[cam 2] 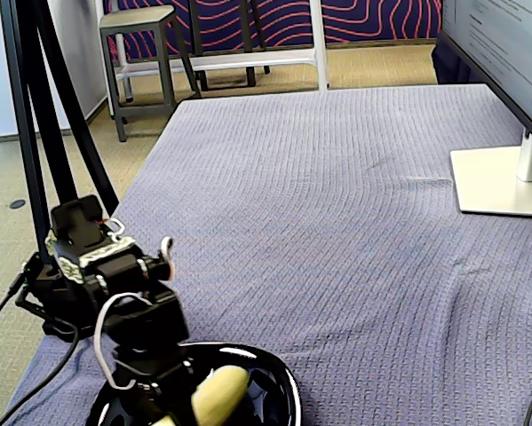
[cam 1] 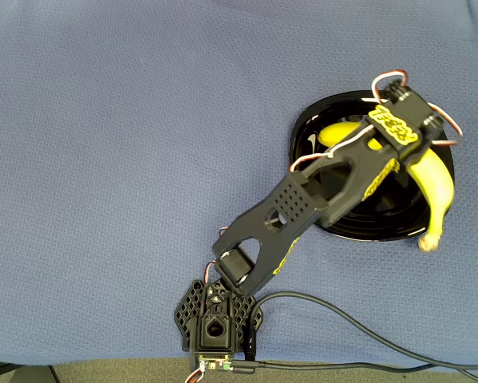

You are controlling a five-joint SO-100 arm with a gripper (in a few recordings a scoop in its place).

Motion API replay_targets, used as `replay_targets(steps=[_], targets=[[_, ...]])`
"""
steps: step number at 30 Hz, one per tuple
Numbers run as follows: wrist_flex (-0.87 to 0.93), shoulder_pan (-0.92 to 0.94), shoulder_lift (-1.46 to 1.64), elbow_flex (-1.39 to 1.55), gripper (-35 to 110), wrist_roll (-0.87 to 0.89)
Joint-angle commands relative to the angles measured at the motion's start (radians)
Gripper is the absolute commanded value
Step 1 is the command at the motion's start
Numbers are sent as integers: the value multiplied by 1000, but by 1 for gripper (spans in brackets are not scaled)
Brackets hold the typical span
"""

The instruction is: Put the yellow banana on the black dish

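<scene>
Banana: the yellow banana [cam 1: 434,185] lies at the right of the overhead view, curved, its upper end over the black dish [cam 1: 342,223] and its lower tip reaching past the dish's lower right rim; part of it is hidden under the arm. In the fixed view one rounded end [cam 2: 219,395] shows above the dish interior at the bottom edge.
Dish: glossy black, right of centre in the overhead view, lower left in the fixed view [cam 2: 279,377], resting on the blue-grey cloth [cam 1: 127,136].
Gripper: the gripper [cam 1: 390,148] sits right over the banana's middle; whether its jaws are clenched on the fruit or released, I cannot tell.
Arm: black, reaching from its base [cam 1: 216,317] at bottom centre of the overhead view up and right to the dish.
Background: a monitor stand [cam 2: 501,177] at the right of the fixed view, a stool [cam 2: 141,53] at upper left.
</scene>
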Motion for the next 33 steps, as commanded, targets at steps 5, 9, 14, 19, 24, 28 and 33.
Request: replay_targets(steps=[5,9,14,19,24,28,33], targets=[[-15,-9,3,-98,3,3],[-28,0,-3,-72,9,-5],[-28,9,-5,-57,21,-9],[-40,6,11,-14,24,0],[-40,0,25,12,24,0],[-23,-3,37,32,24,-5],[64,-23,97,77,23,18]])
